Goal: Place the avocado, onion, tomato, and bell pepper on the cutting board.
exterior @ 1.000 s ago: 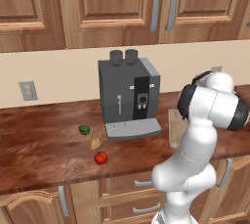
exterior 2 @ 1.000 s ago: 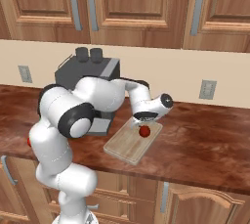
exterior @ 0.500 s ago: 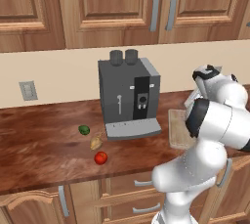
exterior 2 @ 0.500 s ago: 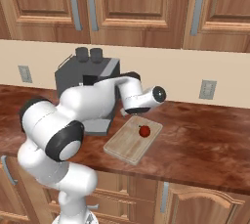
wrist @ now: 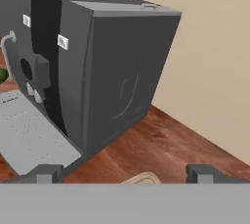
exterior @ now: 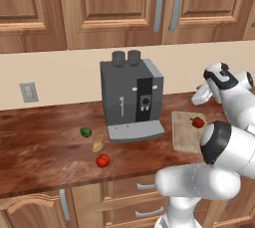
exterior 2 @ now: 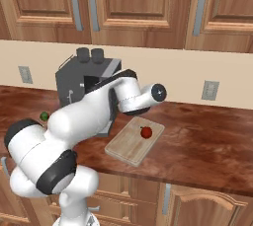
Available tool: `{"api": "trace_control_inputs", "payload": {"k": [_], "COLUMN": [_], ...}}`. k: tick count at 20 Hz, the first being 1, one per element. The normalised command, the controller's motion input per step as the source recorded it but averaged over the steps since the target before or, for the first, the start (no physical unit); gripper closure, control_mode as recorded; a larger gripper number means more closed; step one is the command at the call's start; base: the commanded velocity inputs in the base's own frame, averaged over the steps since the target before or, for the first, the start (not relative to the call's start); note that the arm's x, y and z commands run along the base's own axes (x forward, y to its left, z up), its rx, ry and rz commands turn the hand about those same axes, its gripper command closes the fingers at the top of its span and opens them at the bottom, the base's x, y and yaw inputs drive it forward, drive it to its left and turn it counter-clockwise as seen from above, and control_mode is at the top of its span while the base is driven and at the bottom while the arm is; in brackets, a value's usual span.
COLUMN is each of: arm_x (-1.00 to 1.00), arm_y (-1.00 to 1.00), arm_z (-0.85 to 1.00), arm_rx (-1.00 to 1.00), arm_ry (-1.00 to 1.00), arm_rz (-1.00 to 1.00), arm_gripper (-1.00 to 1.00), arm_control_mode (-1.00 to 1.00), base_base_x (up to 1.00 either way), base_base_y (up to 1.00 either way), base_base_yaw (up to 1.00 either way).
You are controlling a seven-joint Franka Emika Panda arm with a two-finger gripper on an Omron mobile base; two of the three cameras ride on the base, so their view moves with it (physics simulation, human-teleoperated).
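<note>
- The bell pepper (exterior 2: 146,131) lies alone on the cutting board (exterior 2: 129,146), red with a short green stem, toward the board's far end; in the left base view it shows at the same place (exterior: 197,121).
- A second ago the end effector hung directly over this fruit; it has since lifted away and swung left, toward the coffee machine (exterior: 131,99).
- The end effector (wrist: 125,173) now stands wide with nothing between its fingertips (wrist: 45,173); it faces the right side of the coffee machine, with a corner of the board just below it.
- Judgement: the bell pepper is delivered and released; one of four items is done.
- The avocado (exterior: 85,132), the onion (exterior: 98,145) and the tomato (exterior: 102,160) remain on the surface (exterior: 45,142), left of the coffee machine and well apart from the board.
- The three lie in a loose cluster: avocado farthest, tomato nearest the front edge, onion between them.
- Judgement: the next reach must cross in front of the machine to that cluster; the machine body is the obstacle to clear.
</note>
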Motion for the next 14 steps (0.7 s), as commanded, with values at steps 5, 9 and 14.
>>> {"api": "trace_control_inputs", "payload": {"k": [5, 9, 14], "arm_x": [-0.54, -0.59, -0.58], "arm_y": [0.03, 0.15, 0.28], "arm_z": [0.43, 0.35, 0.16], "arm_rx": [0.01, 0.0, 0.0], "arm_ry": [0.0, 0.0, 0.06], "arm_rz": [-0.08, -0.09, -0.11], "arm_gripper": [-1.0, -1.0, -1.0], "arm_control_mode": [-1.0, -1.0, -1.0], "base_base_x": [0.0, 0.0, 0.0], "base_base_y": [0.0, 0.0, 0.0], "base_base_yaw": [0.0, 0.0, 0.0]}}
